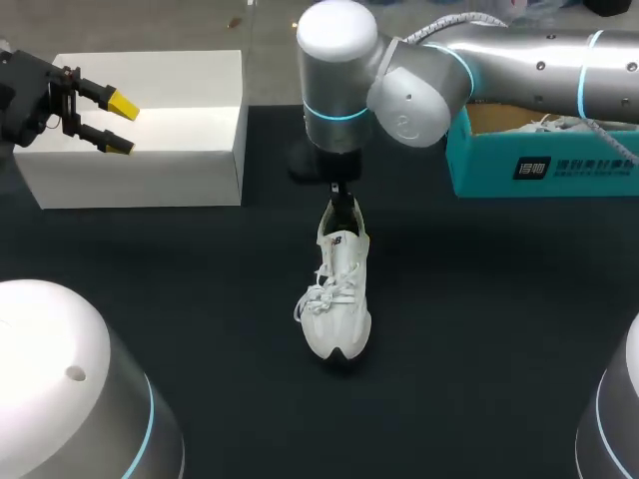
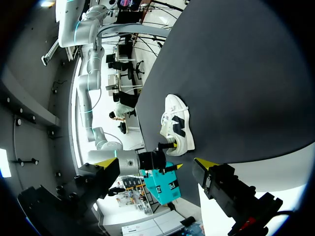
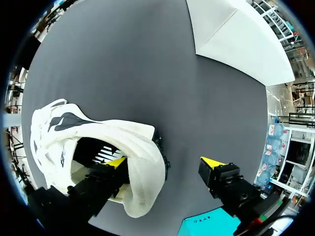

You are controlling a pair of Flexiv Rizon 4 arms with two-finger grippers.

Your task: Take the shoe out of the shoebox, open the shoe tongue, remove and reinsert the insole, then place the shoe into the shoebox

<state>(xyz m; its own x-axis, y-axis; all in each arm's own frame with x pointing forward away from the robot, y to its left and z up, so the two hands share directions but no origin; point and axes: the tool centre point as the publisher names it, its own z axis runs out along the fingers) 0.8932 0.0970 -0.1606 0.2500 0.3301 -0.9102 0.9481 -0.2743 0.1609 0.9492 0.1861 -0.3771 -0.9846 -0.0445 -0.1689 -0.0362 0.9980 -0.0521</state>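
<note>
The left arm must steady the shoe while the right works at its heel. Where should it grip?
Probably the toe of the shoe, from above, fingers across its width: it stands upright on its sole, toe free and toward the robot, while the right gripper has a finger in the heel opening.

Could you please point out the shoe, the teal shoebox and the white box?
shoe (image 1: 335, 291), head view, laces.
teal shoebox (image 1: 544, 162), head view, front wall.
white box (image 1: 140, 158), head view, front wall.
</note>
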